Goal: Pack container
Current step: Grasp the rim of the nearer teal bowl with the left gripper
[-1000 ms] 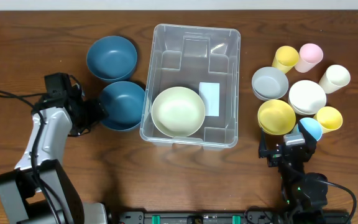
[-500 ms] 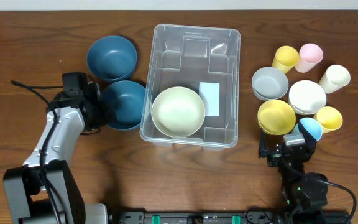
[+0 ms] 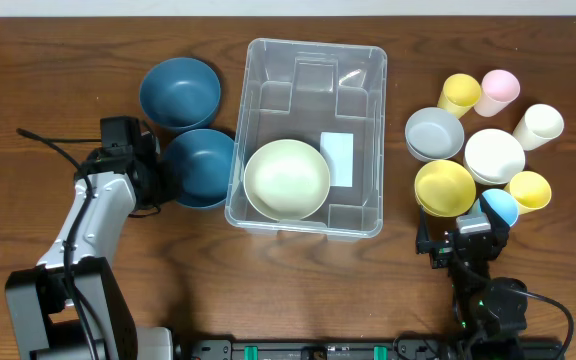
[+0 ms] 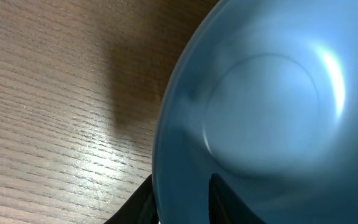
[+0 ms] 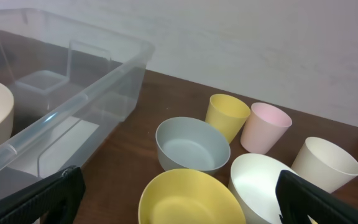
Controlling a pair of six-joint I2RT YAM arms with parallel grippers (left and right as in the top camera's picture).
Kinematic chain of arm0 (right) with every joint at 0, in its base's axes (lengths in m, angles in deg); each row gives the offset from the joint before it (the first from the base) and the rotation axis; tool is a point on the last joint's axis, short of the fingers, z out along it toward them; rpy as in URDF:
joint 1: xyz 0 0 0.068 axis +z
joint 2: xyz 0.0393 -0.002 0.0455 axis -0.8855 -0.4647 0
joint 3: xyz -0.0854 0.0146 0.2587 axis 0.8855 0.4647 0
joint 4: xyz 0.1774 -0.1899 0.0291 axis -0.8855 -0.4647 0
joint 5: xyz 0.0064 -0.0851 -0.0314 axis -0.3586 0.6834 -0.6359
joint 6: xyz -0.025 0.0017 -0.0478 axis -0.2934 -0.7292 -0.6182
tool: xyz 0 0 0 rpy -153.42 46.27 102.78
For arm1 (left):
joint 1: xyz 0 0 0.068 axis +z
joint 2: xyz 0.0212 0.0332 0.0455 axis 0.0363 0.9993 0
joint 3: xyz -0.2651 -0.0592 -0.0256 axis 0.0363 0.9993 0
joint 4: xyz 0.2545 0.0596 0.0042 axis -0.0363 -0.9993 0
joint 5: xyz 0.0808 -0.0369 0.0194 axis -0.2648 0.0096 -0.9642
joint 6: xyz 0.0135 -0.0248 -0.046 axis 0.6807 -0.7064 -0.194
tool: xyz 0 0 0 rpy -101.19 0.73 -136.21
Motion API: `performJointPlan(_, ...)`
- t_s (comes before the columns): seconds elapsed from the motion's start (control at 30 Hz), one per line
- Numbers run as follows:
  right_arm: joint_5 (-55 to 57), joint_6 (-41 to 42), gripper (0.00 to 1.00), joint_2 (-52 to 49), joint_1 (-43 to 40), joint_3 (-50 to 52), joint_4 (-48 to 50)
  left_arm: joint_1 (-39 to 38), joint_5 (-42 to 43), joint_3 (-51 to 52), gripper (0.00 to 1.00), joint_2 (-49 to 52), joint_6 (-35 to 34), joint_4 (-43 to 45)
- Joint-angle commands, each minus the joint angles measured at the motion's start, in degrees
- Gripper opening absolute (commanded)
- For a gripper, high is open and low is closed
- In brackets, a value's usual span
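Centrally on the brown wooden tabletop sits the large clear plastic rectangular container, upright, with a white label on its floor and a cream round bowl inside at its near-left corner. Just left of the container lie two dark blue round bowls: the nearer blue bowl is close against the container's left wall, and the farther blue bowl lies just behind it. The left gripper is at the nearer blue bowl's left rim; in the left wrist view its fingers straddle that rim, one inside and one outside, but whether they pinch it cannot be told. To the container's right is a cluster: a grey bowl, a white bowl, a yellow bowl, a yellow cup, a pink cup, a cream cup, a small yellow cup and a light blue cup. The right gripper is near the yellow bowl, its fingers spread wide with nothing between them.
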Motion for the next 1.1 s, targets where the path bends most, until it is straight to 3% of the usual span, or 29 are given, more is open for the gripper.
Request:
performJointPlan(0.0, 0.6, -0.6, 0.99, 0.1, 0.2, 0.2, -0.1, 0.0, -1.0, 0.0, 0.21, 0.5, 0.4, -0.3)
performJointPlan(0.13, 0.6, -0.6, 0.99, 0.1, 0.2, 0.2, -0.1, 0.1, -5.5, 0.0, 0.19, 0.5, 0.4, -1.6)
performJointPlan(0.2, 0.6, -0.6, 0.99, 0.1, 0.2, 0.2, -0.1, 0.1, -6.9, 0.0, 0.13, 0.5, 0.4, -2.3)
performJointPlan(0.6, 0.6, -0.6, 0.99, 0.1, 0.2, 0.2, -0.1, 0.1, -7.7, 0.2, 0.07, 0.5, 0.1, -2.5)
performJointPlan(1.07, 0.6, -0.6, 0.99, 0.1, 0.2, 0.2, -0.1, 0.3, -17.4, -2.2, 0.06, -2.2, -10.8, -8.9)
